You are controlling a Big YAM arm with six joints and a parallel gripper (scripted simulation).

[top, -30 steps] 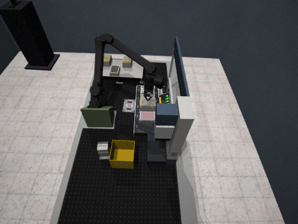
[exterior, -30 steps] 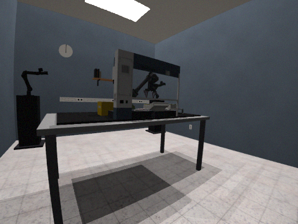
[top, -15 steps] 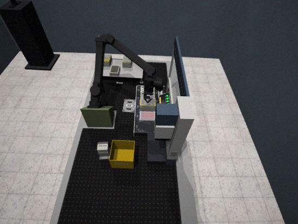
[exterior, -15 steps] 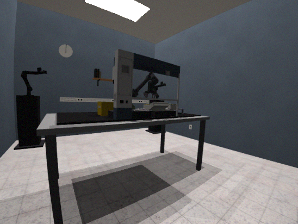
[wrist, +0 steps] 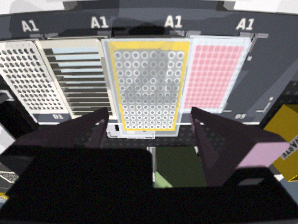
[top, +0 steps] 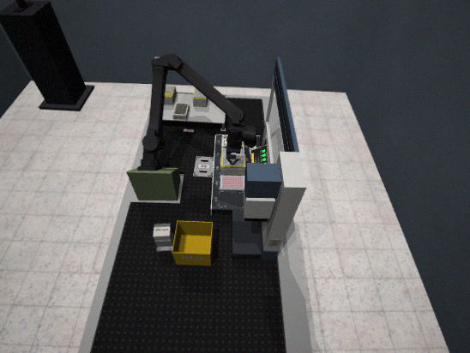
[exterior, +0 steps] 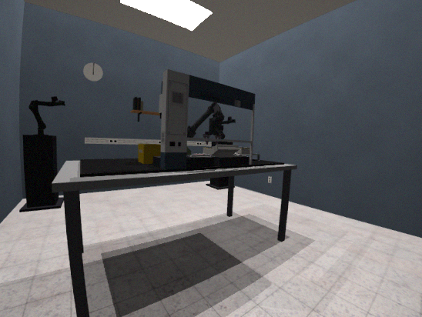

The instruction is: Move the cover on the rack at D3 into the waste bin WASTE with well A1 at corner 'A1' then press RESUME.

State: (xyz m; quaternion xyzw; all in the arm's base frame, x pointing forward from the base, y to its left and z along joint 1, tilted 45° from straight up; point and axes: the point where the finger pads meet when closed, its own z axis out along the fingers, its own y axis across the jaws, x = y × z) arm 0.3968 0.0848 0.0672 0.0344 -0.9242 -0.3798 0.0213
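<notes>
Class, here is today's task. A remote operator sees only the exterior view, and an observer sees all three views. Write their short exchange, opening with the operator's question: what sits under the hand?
Observer: The wrist view shows the hand above the near end of a yellow-framed rack with a greyish see-through cover on it.
Operator: Is the hand holding anything?
Observer: No. Its fingers are spread wide with nothing between them.
Operator: Where is the bin?
Observer: In the top view the yellow bin stands open on the black mat, apart from the deck.
</notes>
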